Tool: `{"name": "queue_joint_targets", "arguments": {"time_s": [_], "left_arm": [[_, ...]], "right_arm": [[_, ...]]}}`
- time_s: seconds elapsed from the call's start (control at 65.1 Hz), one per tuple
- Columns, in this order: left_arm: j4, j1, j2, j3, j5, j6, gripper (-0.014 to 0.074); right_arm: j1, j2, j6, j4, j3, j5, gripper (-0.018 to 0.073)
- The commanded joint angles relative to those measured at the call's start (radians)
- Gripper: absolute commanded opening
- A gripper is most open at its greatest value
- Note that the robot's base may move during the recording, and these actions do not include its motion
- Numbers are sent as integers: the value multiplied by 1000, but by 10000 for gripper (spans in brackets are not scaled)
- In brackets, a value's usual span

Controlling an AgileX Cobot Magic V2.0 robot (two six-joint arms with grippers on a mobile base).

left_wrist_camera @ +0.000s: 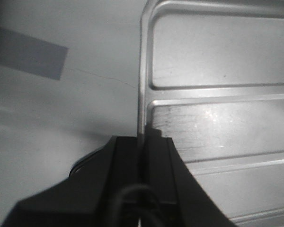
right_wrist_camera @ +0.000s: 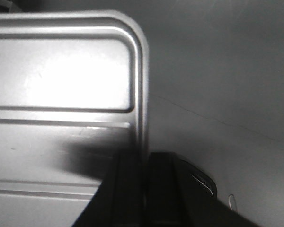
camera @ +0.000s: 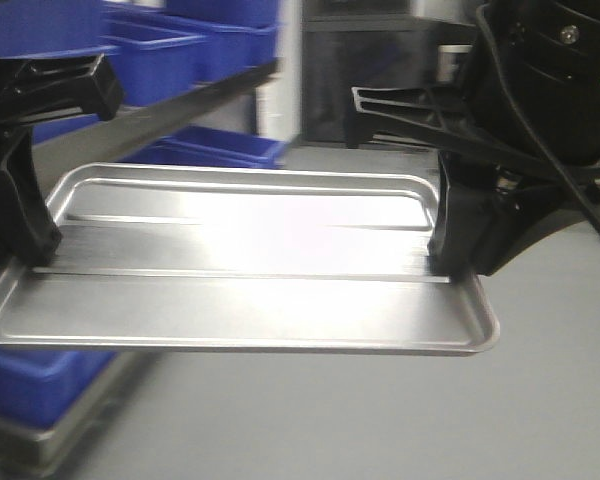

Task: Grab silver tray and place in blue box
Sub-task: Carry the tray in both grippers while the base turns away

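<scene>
Grey floor [camera: 380,420] fills the scene, with a rack of blue crates [camera: 195,45] blurred at the upper left. And right in the middle, the silver tray [camera: 250,250] hangs level in the air, long side toward the front camera, glare washing out its base between the two ridges.

Left gripper [camera: 25,245] is on the tray's left short edge. The left wrist view shows it best: both black fingers [left_wrist_camera: 125,156] pinched flat on the raised rim, one inside, one outside, no gap to speak of. Right gripper [camera: 455,245] mirrors it on the right short edge. In the right wrist view the rim runs straight down between the fingers [right_wrist_camera: 161,175], gripped tight just below the rounded corner.

Down at the lower left sits the blue box [camera: 30,385], partly under the tray's near left corner and clearly lower than it. The tray is up above, not in the box, touching nothing but the two grippers.
</scene>
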Motion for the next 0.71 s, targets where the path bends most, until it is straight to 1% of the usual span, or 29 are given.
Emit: {"name": "queue_joint_targets", "arguments": {"time_s": [0.0,0.691], "left_arm": [[44,-4,-28,-19,21,6,-104],[44,-4,-28,-19,21,6,-104]], "right_arm": [[-8,-37,-9,-58,-21,16,60],[-8,-37,-9,-58,-21,16,60]]}}
